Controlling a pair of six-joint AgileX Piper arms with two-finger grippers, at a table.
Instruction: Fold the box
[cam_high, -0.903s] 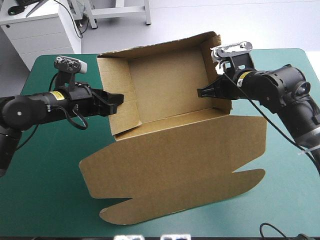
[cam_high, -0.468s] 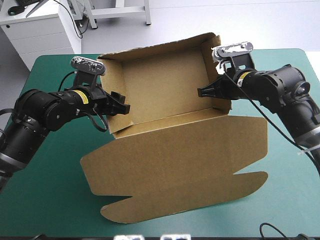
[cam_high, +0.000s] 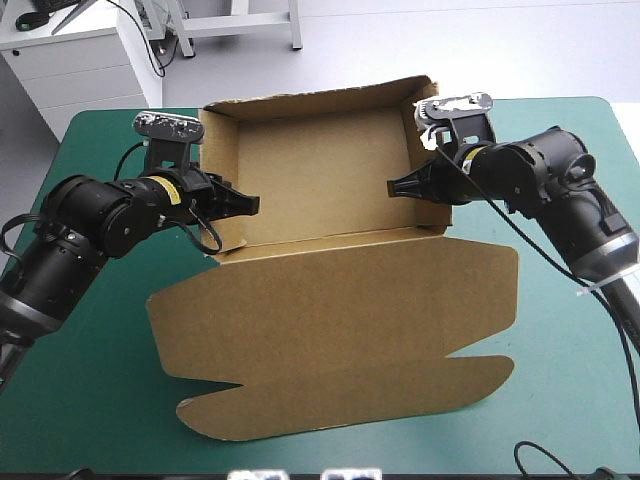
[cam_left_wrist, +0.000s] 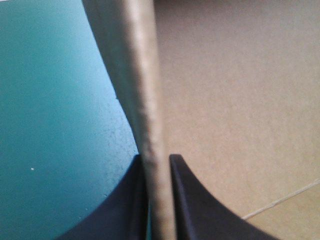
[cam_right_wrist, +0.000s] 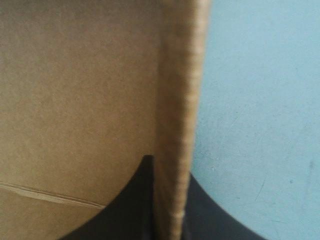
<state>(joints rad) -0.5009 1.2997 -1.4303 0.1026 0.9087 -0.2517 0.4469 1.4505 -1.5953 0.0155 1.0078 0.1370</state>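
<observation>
The box (cam_high: 330, 300) is held up above mid-surface (cam_high: 90, 400), tray raised, lid flat on the near side. The left gripper (cam_high: 247, 205) and right gripper (cam_high: 393, 187) each pinch 1 side wall, fingers nearly closed. If the 2 arms pull unevenly, a wall, perhaps only loosely tucked, could spring out.

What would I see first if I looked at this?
The big brown box held up above the middle of the teal-green table, its walls up and its lid flat toward the near edge. The left gripper pinches its left wall and the right gripper its right wall.
</observation>
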